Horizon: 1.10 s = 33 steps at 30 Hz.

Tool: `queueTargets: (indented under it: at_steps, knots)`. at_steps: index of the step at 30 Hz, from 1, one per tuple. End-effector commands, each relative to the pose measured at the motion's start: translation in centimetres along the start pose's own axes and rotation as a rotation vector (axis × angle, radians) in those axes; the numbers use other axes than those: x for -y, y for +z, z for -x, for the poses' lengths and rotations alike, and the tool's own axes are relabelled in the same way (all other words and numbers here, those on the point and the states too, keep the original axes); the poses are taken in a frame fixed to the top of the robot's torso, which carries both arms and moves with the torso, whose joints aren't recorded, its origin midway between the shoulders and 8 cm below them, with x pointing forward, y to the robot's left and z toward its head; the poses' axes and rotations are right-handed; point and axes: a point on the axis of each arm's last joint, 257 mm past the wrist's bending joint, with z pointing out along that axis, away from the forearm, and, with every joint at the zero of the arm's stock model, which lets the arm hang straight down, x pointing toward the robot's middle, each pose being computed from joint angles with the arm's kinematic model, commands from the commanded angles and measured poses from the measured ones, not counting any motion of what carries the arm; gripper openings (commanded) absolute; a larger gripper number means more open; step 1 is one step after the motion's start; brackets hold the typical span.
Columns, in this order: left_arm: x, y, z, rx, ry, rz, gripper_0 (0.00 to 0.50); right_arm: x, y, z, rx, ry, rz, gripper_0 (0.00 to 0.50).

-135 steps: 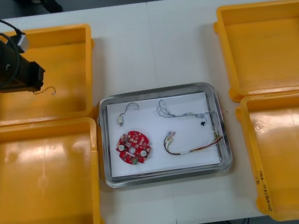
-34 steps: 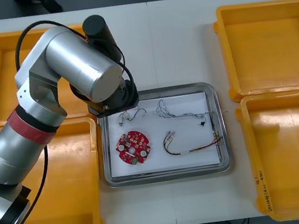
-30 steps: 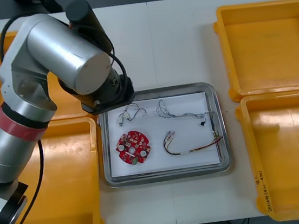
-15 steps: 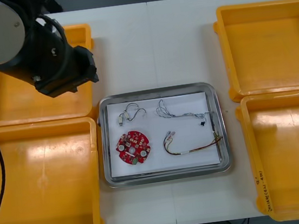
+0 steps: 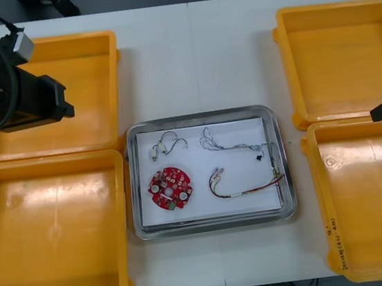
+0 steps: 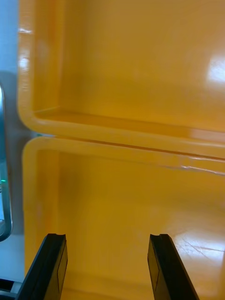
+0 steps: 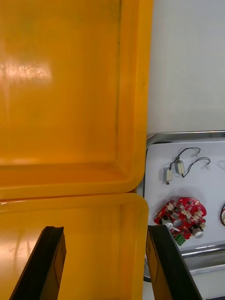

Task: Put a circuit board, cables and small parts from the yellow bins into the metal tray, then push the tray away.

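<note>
Front view puts the metal tray (image 5: 275,115) in the middle of the bench (image 5: 195,59), between the yellow bins (image 5: 46,43). Its long axis runs from the robot's left to its right, and its short sides face the bins. We judge it sits there so that either arm can reach it.

On its white inside, the round red circuit board (image 5: 170,186) lies flat toward the near left corner. Just beyond the board lie two small metal parts (image 5: 157,149), their thin wires curling off to the right. The cables (image 5: 242,191) keep to the right half. A red and yellow one loops along the tray's long axis with its plug ends turned back toward the board, and a thin pale one lies beyond it. With all three kinds in the tray, the load looks complete to us and the push is what remains. What shows of the bin floors is bare.

The left claw (image 7: 105,227) hangs open and empty over the left bins near the wall they share, with the tray's left rim just beside one finger. The right claw (image 6: 108,236), also spread with nothing between its fingers, hangs over the right bins near their shared wall. Both stand off the tray, so neither disturbs it.
</note>
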Motion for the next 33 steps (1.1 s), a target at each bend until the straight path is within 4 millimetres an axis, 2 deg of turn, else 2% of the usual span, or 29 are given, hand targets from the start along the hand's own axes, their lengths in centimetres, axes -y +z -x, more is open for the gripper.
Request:
queueTargets:
  at_steps: [1,5,8,11,20,29,33]
  knots:
    - [-4.2,-1.6,-0.8,0.021,0.032,0.061,0.5,-4.7,-0.9,2.4,0.026,-0.207,-0.012,0.5]
    - [-6.3,-1.7,-1.8,0.006,0.017,0.086,0.5,-8.2,-0.6,2.8,0.028,-0.327,0.004,0.5]
    - [-8.1,-2.0,-2.8,-0.001,0.009,0.115,0.5,-11.8,-0.1,2.6,0.027,-0.428,0.037,0.5]
    - [-9.6,-2.2,-3.8,-0.01,0.001,0.137,0.5,-14.6,0.2,2.4,0.029,-0.498,0.065,0.5]
    - [-12.0,-2.5,-6.9,-0.048,0.01,0.182,0.5,-21.4,1.8,0.8,0.016,-0.725,0.11,0.5]
    - [-12.3,-2.8,-8.9,-0.072,0.052,0.176,0.5,-26.7,4.1,-2.4,-0.006,-0.956,0.142,0.5]
    - [-12.7,-2.7,-10.4,-0.094,0.056,0.176,0.5,-27.5,5.1,-3.7,-0.016,-1.111,0.128,0.5]
